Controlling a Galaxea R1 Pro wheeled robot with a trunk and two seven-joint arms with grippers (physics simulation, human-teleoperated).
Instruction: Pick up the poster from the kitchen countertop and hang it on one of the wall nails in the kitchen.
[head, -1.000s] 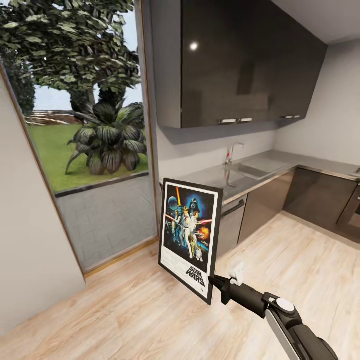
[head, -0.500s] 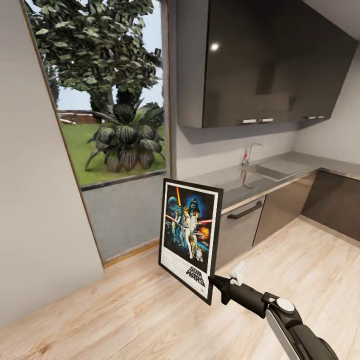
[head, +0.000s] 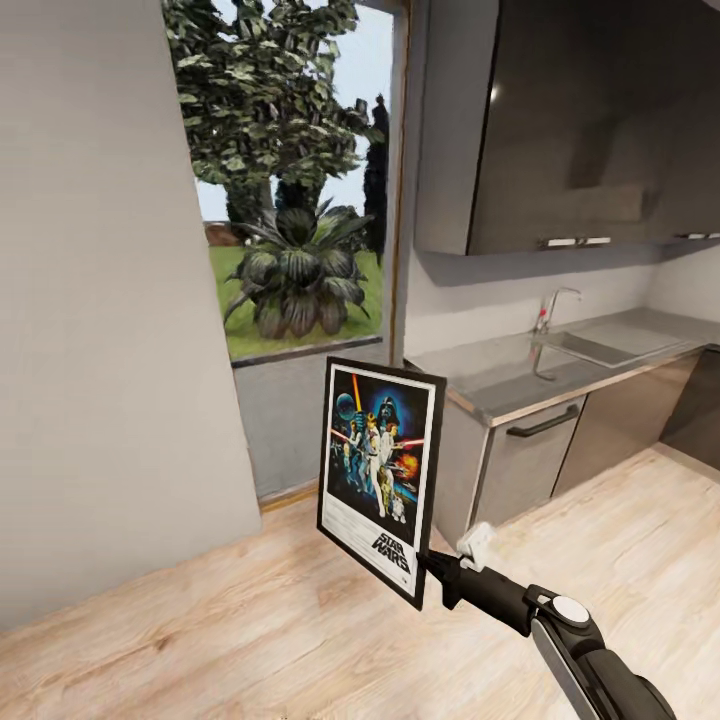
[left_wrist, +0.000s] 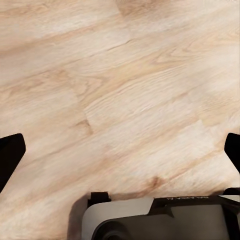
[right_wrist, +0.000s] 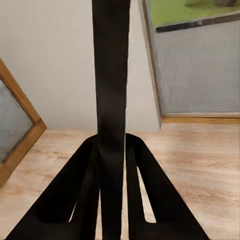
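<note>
Our right gripper (head: 432, 566) is clamped on the lower right corner of the poster (head: 380, 472), and in the right wrist view its two dark fingers (right_wrist: 82, 200) press against both faces of the frame, which runs edge-on as a thin dark slab (right_wrist: 111, 100) between them. Our left gripper (left_wrist: 120, 150) hangs over bare wood with its fingertips (left_wrist: 10, 155) far apart at the two sides of the left wrist view, nothing between them.

The largest thing before us is the plain grey wall (head: 100, 300), taking up the left of the head view. Beside it stands the tall glass door (head: 300, 200), with a tree and a broad-leaved plant (head: 297, 265) outside on the grass. To the right hang the dark upper cabinets (head: 580, 120), and under them the kitchen countertop (head: 500, 370) runs away to the right, with its sink (head: 600, 348) and slim faucet (head: 553, 305) set in it, over grey cabinet fronts (head: 520, 460). The light wooden floor (head: 250, 620) spreads below all of this.

The poster is held upright in the air in front of us, well clear of the countertop and above the floor, its artwork facing us and its top leaning slightly right. A small white part (head: 477, 545) sits on our right wrist just behind the gripper.
</note>
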